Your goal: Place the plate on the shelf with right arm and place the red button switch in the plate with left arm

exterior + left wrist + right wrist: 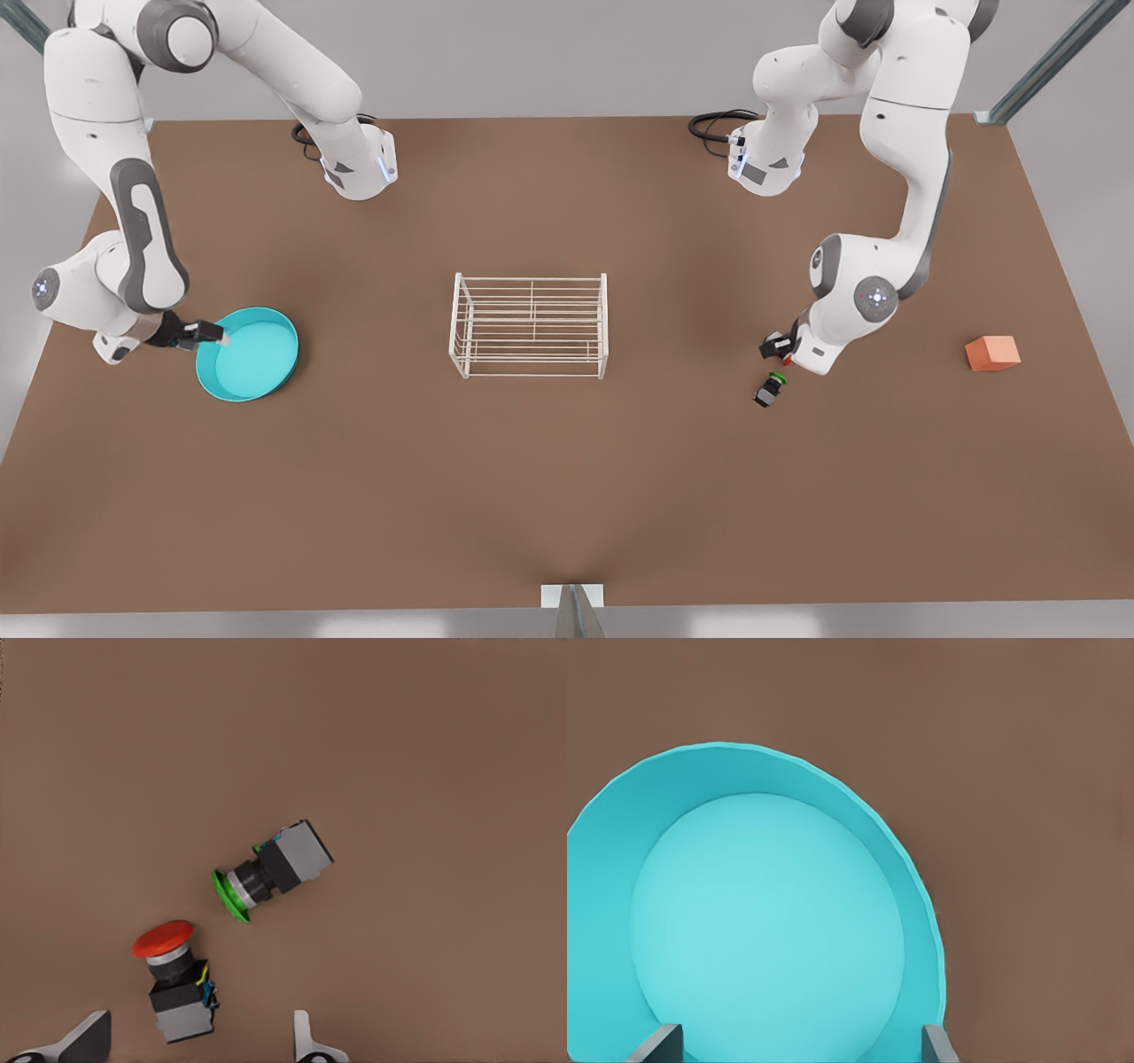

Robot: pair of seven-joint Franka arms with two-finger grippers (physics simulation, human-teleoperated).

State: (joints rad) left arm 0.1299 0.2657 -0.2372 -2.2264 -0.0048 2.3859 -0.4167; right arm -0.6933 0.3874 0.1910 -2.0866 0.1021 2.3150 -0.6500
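Brown and plain, the desk (567,496) carries a white wire shelf (530,326) at its middle, standing upright on its two tiers. Well off at the shelf's nine o'clock in the front view lies the turquoise plate (252,356), flat on the desk. The right hand (215,336) is at the plate's nine o'clock edge, reaching in over the rim; in the right wrist view the plate (771,930) spreads between the two grey fingertips (656,1045), which stand wide apart, one to either side over the dish, and I cannot tell whether they touch it. At the shelf's three o'clock, well apart from it, the left hand (778,350) hangs low over the desk at the red button switch (787,361), of which a speck of red cap peeks out beside the wrist. In the left wrist view the red button switch (173,979) lies on its side between the spread fingertips (306,1041), nearer to one of them, its grey body toward the hand and its red cap pointing away; the fingers are open and not gripping it. Just beside it lies a green button switch (270,870), also tipped over, seen in the front view at the left hand's six o'clock (770,389). Farther toward three o'clock sits an orange block (992,353), alone.
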